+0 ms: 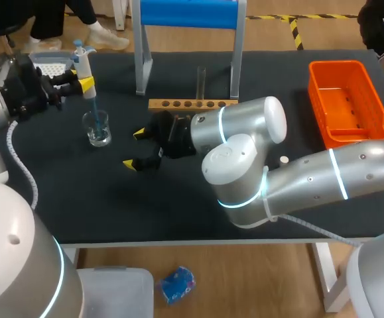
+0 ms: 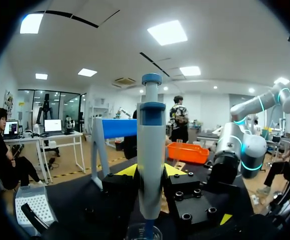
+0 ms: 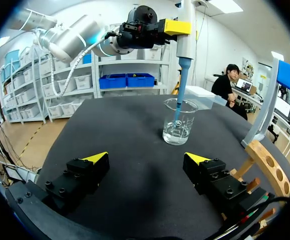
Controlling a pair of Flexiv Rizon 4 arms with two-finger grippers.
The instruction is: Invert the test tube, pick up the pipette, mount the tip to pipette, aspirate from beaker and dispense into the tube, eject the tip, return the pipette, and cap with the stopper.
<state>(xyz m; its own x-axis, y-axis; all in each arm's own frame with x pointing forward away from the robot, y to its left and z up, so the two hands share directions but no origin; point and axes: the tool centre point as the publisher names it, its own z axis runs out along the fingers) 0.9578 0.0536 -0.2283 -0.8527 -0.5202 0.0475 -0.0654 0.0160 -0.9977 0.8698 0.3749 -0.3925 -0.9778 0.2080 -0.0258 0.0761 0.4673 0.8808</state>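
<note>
My left gripper [image 1: 85, 85] is shut on a white and blue pipette [image 1: 82, 63], which stands upright. Its blue tip [image 3: 181, 85] dips into the glass beaker [image 1: 97, 129], which holds some clear liquid. In the left wrist view the pipette [image 2: 151, 160] stands between the yellow fingertips, with the beaker rim [image 2: 143, 232] just below. My right gripper [image 1: 137, 149] is open and empty, low over the mat, right of the beaker [image 3: 179, 121]. A test tube [image 1: 201, 83] stands upright in the wooden rack [image 1: 192, 104]. A small white stopper [image 1: 284, 159] lies by my right arm.
A tip box [image 1: 49, 63] sits at the back left behind my left gripper. An orange bin [image 1: 347, 99] stands at the back right. A metal stand with a blue top [image 1: 188, 13] stands behind the rack. My right arm [image 1: 245, 152] stretches across the mat's middle.
</note>
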